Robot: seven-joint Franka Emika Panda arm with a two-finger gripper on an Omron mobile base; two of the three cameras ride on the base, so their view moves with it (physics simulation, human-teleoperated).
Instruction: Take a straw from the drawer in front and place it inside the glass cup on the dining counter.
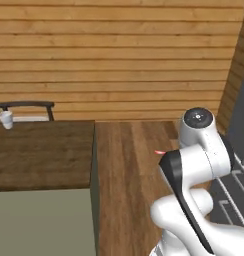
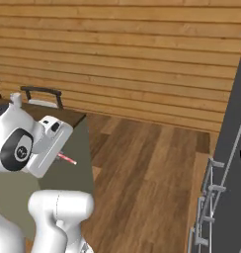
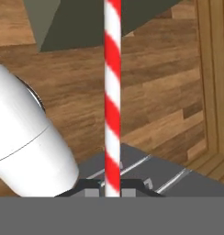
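hand view: the straw [image 3: 112, 96], striped red and white, rises straight up from between the fingers [image 3: 112, 193] and runs off the top edge of the picture; the fingers are closed tight on its lower end, with the dark tips just visible on either side of it. behind the straw lies brown wood-plank floor [image 3: 155, 92], with a corner of the pale sage-green counter base at the top of that view. left base view: the dining counter [image 1: 41, 150], a dark-brown plank top on a sage-green base, fills the left half of the picture. the glass cup [image 1: 6, 119] stands upright at the far left corner of that counter, just in front of a dark chair back [image 1: 25, 105] that shows behind the counter's far edge. a short pinkish tip of the straw [image 1: 159, 151] pokes out beside the white arm, over the floor and well to the right of the counter, far from the glass cup. right base view: the straw [image 2: 67, 158] projects at a slant from the hand, in front of the counter's green side wall [image 2: 78, 148] and below its top edge. the straw is apart from the counter top and apart from the glass cup. horizontal wooden wall planks [image 2: 142, 59] stand behind the counter.
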